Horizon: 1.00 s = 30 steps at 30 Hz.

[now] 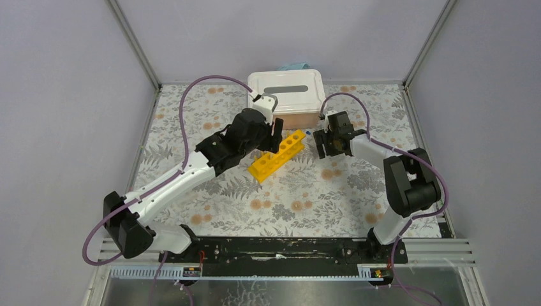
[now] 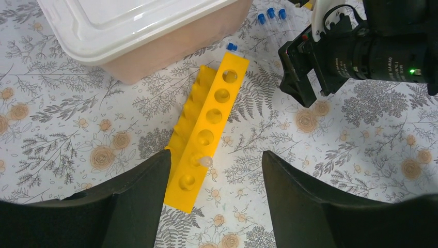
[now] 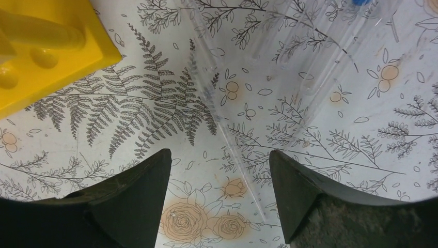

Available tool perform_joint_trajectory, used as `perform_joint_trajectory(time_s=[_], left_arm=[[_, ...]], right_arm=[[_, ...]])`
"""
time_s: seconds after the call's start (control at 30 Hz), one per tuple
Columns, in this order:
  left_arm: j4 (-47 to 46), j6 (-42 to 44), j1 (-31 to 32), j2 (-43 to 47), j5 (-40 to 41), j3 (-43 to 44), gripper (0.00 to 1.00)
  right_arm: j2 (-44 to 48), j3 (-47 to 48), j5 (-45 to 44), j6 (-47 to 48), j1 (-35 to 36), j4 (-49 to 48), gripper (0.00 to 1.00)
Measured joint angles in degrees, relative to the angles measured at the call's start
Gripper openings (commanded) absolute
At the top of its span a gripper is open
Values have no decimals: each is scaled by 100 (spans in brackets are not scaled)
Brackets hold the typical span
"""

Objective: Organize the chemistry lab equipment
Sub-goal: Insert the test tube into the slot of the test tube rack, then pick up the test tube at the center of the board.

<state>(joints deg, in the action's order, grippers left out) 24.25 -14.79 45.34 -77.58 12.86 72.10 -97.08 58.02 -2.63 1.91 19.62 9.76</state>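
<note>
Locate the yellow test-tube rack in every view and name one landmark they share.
Top external: rack at centre, diagonal, in front of the white box.
Left wrist: rack at centre, diagonal, below the box.
Right wrist: one end of the rack, top-left corner.
Shared landmark: the floral table cover.

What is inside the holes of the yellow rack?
One clear tube pokes out of a hole in the yellow rack; other holes look empty. Its lower part is hidden.
</note>
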Motion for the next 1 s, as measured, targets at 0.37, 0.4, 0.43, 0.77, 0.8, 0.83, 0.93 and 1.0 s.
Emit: perform_joint_trajectory(time_s=[0.37,0.4,0.43,0.77,0.8,0.83,0.93,1.0], left_arm=[[-2,2,0,74,0,20,73],[0,2,0,74,2,20,74],[0,2,0,79,2,20,74],[-2,0,0,221,4,20,74],[-2,0,0,247,4,20,74],[-4,0,0,269,7,20,74],[-2,-4,0,339,9,20,74],[-2,-11,0,393,11,17,74]], right_arm=[[-446,278,577,109,-234,24,71],[-474,286,595,114,-238,28,71],[-507,289,636,120,-238,24,70],[-710,365,684,129,-240,118,53],[-713,365,680,127,-243,122,50],[-713,365,684,127,-243,129,49],[-713,365,684,103,-245,153,45],[-713,365,684,74,-245,162,41]])
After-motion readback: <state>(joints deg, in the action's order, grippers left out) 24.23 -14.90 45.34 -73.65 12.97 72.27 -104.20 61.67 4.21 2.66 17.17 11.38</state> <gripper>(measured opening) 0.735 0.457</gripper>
